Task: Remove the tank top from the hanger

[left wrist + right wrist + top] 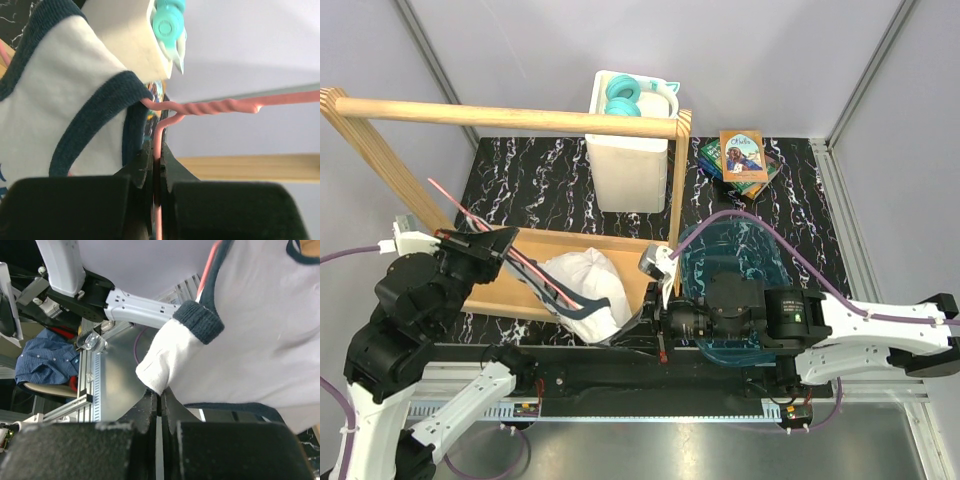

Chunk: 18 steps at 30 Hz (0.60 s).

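Left wrist view: left gripper [157, 165] is clamping the hanger [215, 106] on the wire just below its twisted neck, fingers pressed tight with only the pink wire between them. Probable reason: anchoring the frame so the cloth can be drawn off against it. Tank top [45, 100] is riding on the hanger, one navy-trimmed strap lying over the wire right beside the grip.

Right wrist view: right gripper [160, 401] is pinching a bunched fold of white cloth beside a navy strap end, fingers closed on it, no gap showing. A hold this near the strap looks meant for slipping that shoulder off the wire.

Top external view: garment is sitting bunched between the two arms, over the near edge of the wooden base [535, 245], well below the wooden rail [510, 115]. Shirt is not yet free; removal appears to be just starting.
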Each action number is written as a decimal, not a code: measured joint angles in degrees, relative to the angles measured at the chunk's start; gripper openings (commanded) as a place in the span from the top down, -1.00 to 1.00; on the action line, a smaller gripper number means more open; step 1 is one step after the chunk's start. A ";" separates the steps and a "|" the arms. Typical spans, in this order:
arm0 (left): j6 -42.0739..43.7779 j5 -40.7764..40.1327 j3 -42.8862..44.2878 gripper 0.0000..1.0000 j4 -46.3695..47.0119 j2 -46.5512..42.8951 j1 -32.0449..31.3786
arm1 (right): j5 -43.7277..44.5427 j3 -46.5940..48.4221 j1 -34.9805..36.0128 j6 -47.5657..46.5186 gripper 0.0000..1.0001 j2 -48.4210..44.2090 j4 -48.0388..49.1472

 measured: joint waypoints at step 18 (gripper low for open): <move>-27.91 27.98 -5.29 1.00 4.39 -4.46 0.02 | 17.46 -0.79 -4.90 3.76 1.00 7.06 -6.38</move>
